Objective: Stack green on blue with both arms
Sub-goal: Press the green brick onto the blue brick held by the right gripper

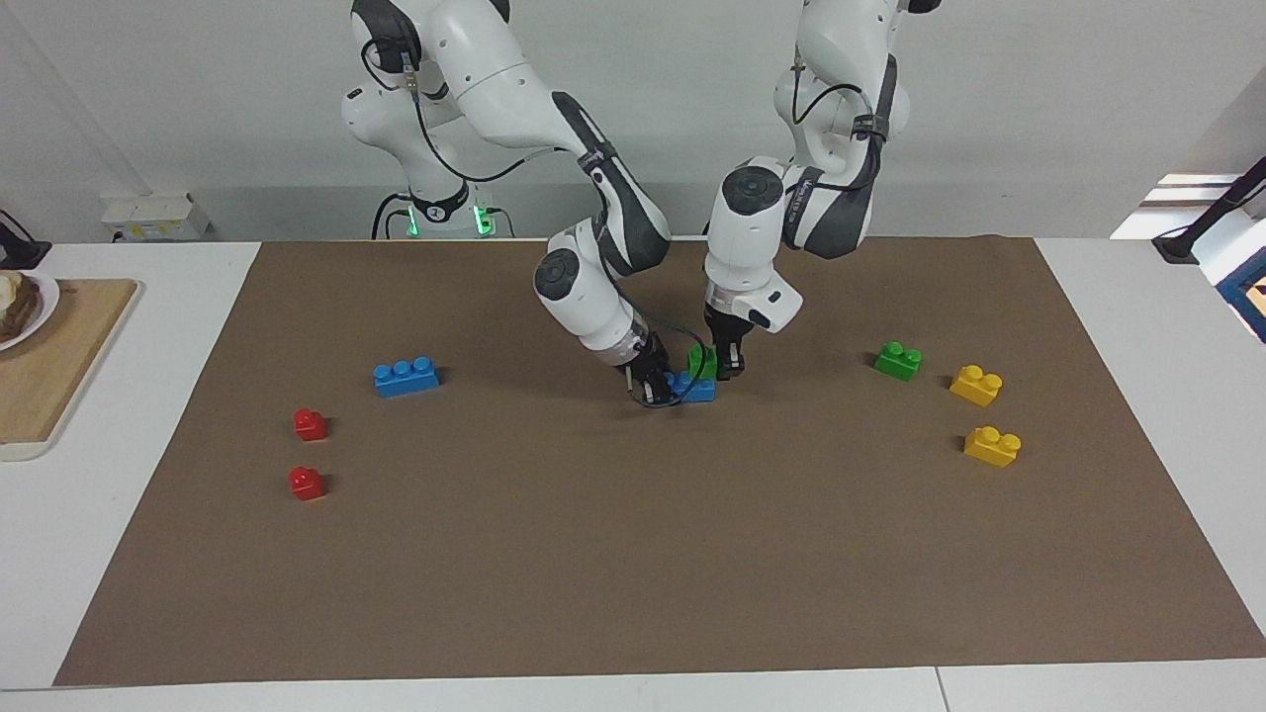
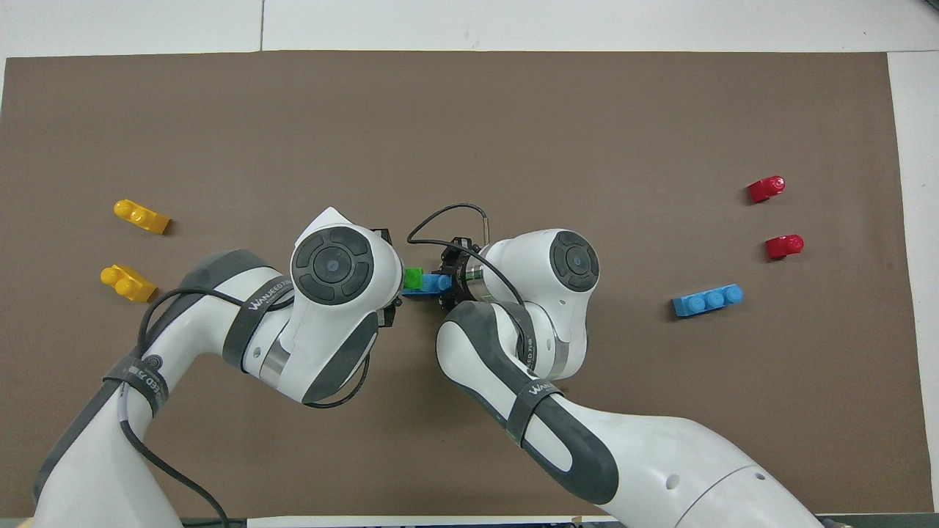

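A blue brick [image 1: 698, 389] lies low at the middle of the brown mat, and my right gripper [image 1: 655, 388] is shut on one end of it. My left gripper [image 1: 720, 368] is shut on a green brick [image 1: 701, 360], which it holds over the blue brick's other end. The two bricks look to be touching, though I cannot tell whether they are pressed together. In the overhead view the green brick [image 2: 413, 278] sits against the blue brick [image 2: 434, 282], between the two wrists. The right gripper [image 2: 449, 281] partly shows there, while the left one is hidden under its wrist.
A second green brick [image 1: 898, 361] and two yellow bricks [image 1: 976, 385] [image 1: 992, 446] lie toward the left arm's end. A second blue brick [image 1: 406, 377] and two red bricks [image 1: 310, 424] [image 1: 307, 484] lie toward the right arm's end. A wooden board [image 1: 59, 356] sits off the mat.
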`<state>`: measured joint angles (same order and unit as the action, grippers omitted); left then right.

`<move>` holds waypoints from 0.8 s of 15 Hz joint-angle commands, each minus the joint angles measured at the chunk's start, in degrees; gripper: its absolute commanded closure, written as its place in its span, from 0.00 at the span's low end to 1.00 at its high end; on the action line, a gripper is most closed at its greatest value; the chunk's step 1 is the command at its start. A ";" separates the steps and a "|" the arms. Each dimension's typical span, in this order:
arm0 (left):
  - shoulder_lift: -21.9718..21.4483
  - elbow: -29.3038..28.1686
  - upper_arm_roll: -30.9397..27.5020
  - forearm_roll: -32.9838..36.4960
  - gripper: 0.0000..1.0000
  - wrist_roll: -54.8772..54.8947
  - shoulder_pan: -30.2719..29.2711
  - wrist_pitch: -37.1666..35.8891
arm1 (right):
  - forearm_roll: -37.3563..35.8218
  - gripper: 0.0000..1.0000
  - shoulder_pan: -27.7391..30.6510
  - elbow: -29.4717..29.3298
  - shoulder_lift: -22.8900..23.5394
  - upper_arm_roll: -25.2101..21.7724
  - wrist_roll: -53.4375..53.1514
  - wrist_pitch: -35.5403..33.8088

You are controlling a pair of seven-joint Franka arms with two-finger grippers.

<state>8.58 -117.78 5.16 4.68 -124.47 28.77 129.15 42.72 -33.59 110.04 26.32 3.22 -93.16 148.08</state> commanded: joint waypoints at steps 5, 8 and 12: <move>3.19 -1.40 -0.86 4.63 1.00 -7.17 2.87 5.75 | -0.79 1.00 0.28 3.51 0.49 -0.58 0.35 4.58; 4.25 -1.39 -0.77 5.26 1.00 -7.89 3.04 6.90 | -0.79 1.00 0.28 3.51 0.49 -0.58 0.35 4.67; 5.92 -1.57 -0.77 6.83 1.00 -8.33 3.04 7.60 | -0.79 1.00 0.19 3.95 0.57 -0.58 0.44 5.72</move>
<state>12.68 -118.63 5.08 9.48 -130.80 31.05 135.30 42.74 -33.61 111.02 25.97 3.26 -93.26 150.29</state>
